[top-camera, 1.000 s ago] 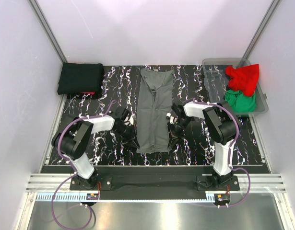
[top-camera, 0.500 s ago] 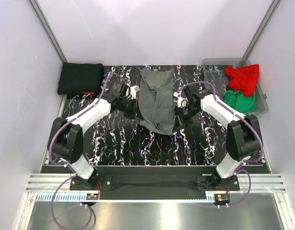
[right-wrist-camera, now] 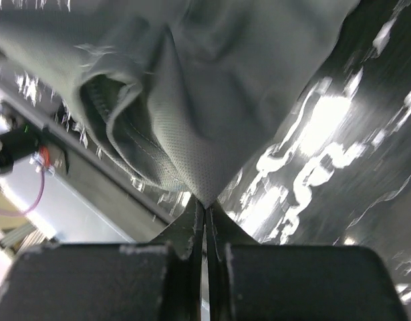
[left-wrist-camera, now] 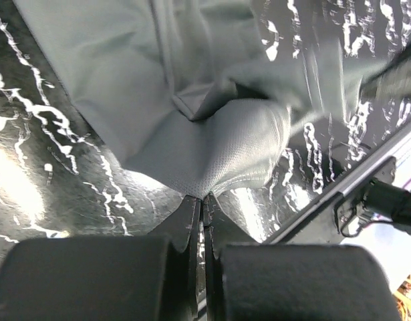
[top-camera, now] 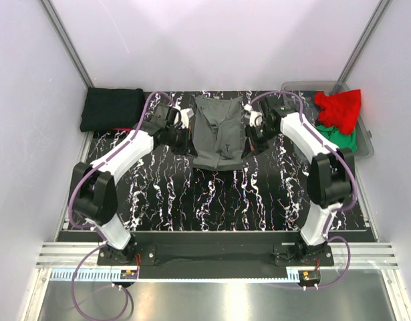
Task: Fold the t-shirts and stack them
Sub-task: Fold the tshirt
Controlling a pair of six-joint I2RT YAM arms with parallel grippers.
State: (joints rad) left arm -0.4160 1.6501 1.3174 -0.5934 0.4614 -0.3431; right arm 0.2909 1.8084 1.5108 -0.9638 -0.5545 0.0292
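The dark grey t-shirt (top-camera: 217, 134) lies at the back middle of the table, its near half lifted and doubled back over the far half. My left gripper (top-camera: 190, 137) is shut on the shirt's left near corner (left-wrist-camera: 205, 180). My right gripper (top-camera: 247, 138) is shut on the right near corner (right-wrist-camera: 204, 180). In both wrist views the cloth runs straight into the closed fingertips. A folded black t-shirt (top-camera: 113, 108) sits at the back left. A red t-shirt (top-camera: 339, 107) and a green t-shirt (top-camera: 340, 139) lie in the bin.
The clear grey plastic bin (top-camera: 293, 112) stands at the back right corner. A small red item (top-camera: 123, 130) peeks out under the black shirt. Pale walls close in the table on three sides. The marbled black tabletop (top-camera: 212, 200) stretches in front of the shirt.
Both grippers have carried the grey shirt's near edge away from me toward the back of the table, folding the long strip roughly in half. The arms have stretched out further.
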